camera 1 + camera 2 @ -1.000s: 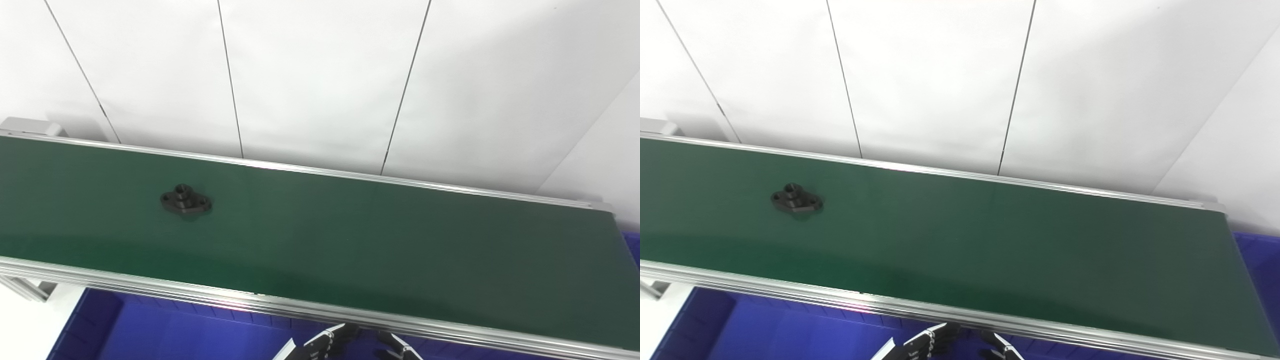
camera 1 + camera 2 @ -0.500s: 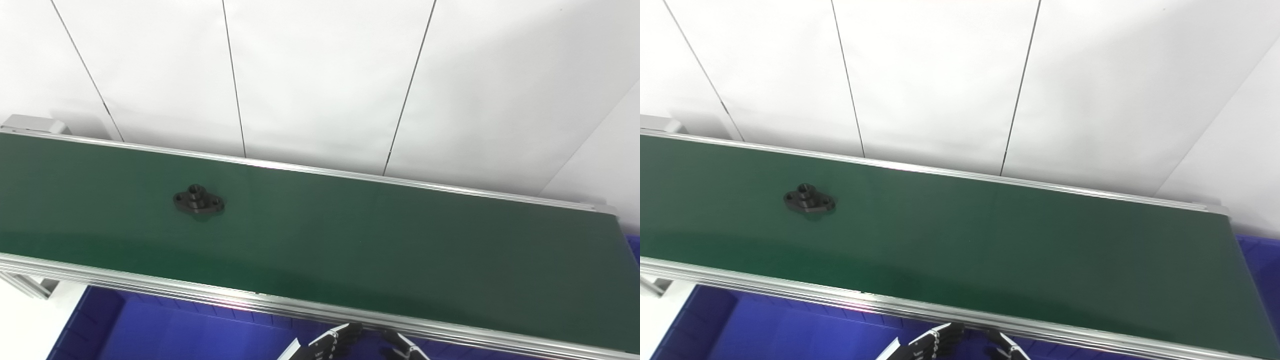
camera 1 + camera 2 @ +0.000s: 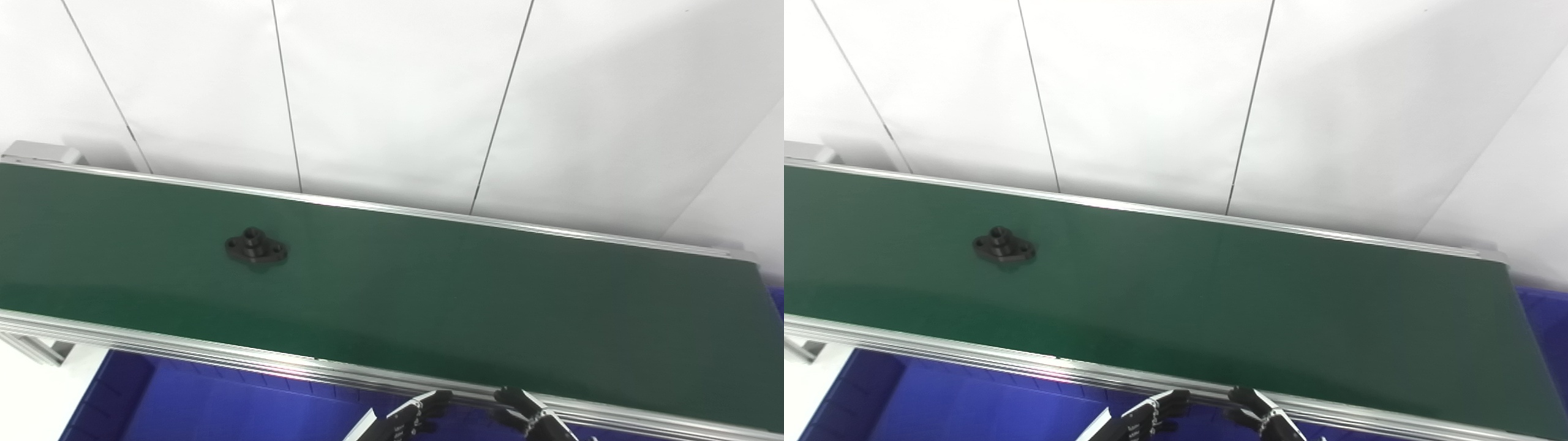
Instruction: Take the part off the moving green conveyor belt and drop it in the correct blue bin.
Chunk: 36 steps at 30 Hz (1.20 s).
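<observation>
black part (image 3: 256, 247) alone on the green belt (image 3: 465, 288).
i see only fingertips of the hand (image 3: 413, 416) cut off below the near rail (image 3: 202, 352); grip unreadable.

You look down from head height through two side-by-side cameras, facing the far white wall (image 3: 392, 92); both share the green conveyor belt (image 3: 429, 294), crossing mid-range.

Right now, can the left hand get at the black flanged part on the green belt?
Probably not yet. The left hand sits below the belt's near rail, over the blue bin, while the black flanged part lies well off to its left. Nothing blocks the way.
</observation>
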Motion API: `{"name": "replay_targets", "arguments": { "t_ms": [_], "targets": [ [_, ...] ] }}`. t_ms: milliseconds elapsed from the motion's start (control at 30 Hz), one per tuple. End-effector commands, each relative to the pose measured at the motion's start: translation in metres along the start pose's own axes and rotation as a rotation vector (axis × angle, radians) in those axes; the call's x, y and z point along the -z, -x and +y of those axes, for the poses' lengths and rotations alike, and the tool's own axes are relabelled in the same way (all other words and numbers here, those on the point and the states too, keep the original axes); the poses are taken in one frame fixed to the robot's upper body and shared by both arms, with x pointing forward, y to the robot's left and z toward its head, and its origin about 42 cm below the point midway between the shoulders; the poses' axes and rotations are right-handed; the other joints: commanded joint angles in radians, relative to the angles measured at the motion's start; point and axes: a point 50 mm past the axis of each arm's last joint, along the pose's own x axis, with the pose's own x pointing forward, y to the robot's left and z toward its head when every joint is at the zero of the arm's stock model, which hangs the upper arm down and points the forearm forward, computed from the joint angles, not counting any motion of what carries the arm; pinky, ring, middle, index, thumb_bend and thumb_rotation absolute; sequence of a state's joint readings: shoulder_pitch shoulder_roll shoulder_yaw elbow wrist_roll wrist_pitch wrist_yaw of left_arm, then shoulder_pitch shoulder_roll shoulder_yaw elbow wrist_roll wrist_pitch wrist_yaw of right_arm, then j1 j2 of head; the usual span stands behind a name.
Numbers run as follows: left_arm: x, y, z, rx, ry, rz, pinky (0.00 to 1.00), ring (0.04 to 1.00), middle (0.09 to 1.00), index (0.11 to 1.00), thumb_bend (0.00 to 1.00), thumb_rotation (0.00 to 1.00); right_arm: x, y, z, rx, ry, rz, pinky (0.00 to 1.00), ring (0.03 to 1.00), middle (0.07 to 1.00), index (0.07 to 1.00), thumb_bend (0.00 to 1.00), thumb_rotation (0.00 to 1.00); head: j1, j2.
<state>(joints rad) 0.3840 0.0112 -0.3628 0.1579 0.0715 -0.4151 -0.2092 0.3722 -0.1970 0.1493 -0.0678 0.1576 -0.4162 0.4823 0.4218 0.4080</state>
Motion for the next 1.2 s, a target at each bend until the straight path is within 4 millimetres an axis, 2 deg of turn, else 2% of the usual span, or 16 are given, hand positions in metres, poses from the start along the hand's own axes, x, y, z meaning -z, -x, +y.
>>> {"name": "replay_targets", "arguments": {
  "t_ms": [0, 167, 367, 533, 633, 867, 1000, 1167],
  "targets": [
    [-0.007, -0.002, -0.001, -0.005, -0.006, -0.041, 0.86, 0.907, 0.910, 0.889, 0.95, 0.86, -0.018, -0.002, -0.001, 0.005, 0.009, -0.114, 0.80, 0.771, 0.830, 0.832, 0.89, 0.83, 0.000, -0.001],
    [-0.005, -0.001, 0.002, -0.005, -0.013, -0.045, 0.87, 0.910, 0.907, 0.885, 0.94, 0.86, -0.031, -0.006, -0.003, -0.010, -0.011, -0.184, 0.77, 0.751, 0.829, 0.829, 0.94, 0.83, -0.003, -0.004],
    [-0.006, 0.000, 0.004, 0.000, -0.033, -0.046, 0.86, 0.906, 0.902, 0.885, 0.92, 0.87, -0.047, -0.025, -0.010, -0.002, 0.023, -0.280, 0.69, 0.724, 0.798, 0.828, 0.95, 0.80, -0.010, -0.001],
    [-0.006, -0.001, 0.004, 0.000, -0.034, -0.040, 0.87, 0.910, 0.901, 0.883, 0.92, 0.87, -0.053, -0.041, -0.017, 0.011, 0.084, -0.309, 0.71, 0.738, 0.800, 0.835, 0.87, 0.80, -0.013, -0.006],
    [-0.006, -0.002, 0.005, 0.001, -0.038, -0.043, 0.87, 0.912, 0.902, 0.884, 0.91, 0.87, -0.057, -0.054, -0.023, 0.018, 0.116, -0.330, 0.68, 0.737, 0.796, 0.838, 0.85, 0.80, -0.022, -0.005],
    [-0.006, -0.003, 0.006, -0.004, -0.038, -0.039, 0.84, 0.895, 0.892, 0.879, 0.93, 0.87, -0.069, -0.088, -0.033, 0.046, 0.226, -0.362, 0.77, 0.809, 0.833, 0.874, 0.83, 0.76, -0.039, -0.002],
    [-0.005, -0.004, 0.006, -0.005, -0.032, -0.040, 0.85, 0.901, 0.895, 0.877, 0.93, 0.87, -0.078, -0.114, -0.038, 0.065, 0.291, -0.387, 0.77, 0.828, 0.852, 0.890, 0.83, 0.78, -0.043, -0.003],
    [-0.005, -0.005, 0.005, -0.005, -0.027, -0.038, 0.85, 0.898, 0.893, 0.872, 0.93, 0.86, -0.089, -0.146, -0.043, 0.053, 0.385, -0.416, 0.84, 0.885, 0.884, 0.896, 0.81, 0.76, -0.044, -0.003]
  ]
}}
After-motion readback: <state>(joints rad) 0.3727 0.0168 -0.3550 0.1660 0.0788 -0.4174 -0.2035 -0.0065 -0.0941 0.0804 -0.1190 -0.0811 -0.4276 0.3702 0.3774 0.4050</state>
